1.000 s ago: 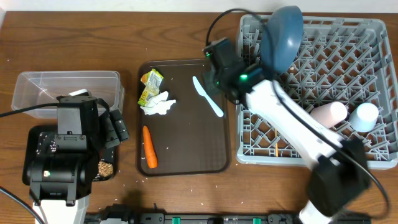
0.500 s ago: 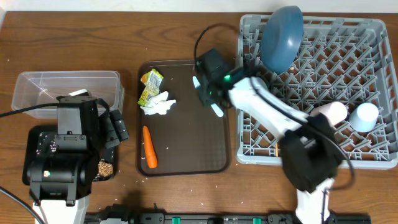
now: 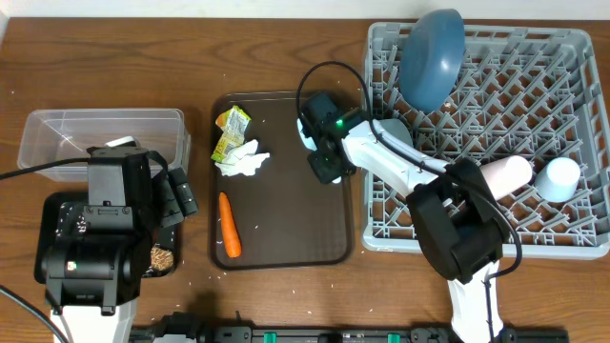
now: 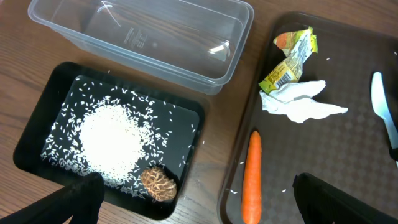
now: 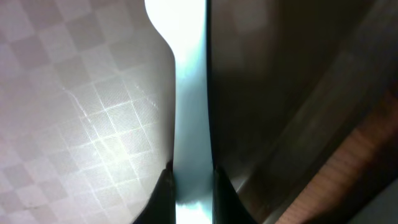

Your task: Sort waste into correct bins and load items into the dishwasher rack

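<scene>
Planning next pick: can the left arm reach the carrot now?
Probably yes: the carrot lies uncovered on the brown tray, with the open left gripper close by and nothing blocking it.

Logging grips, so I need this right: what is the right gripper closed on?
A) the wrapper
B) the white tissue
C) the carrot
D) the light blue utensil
D: in the wrist view the right gripper is pinched shut on the light blue utensil.
</scene>
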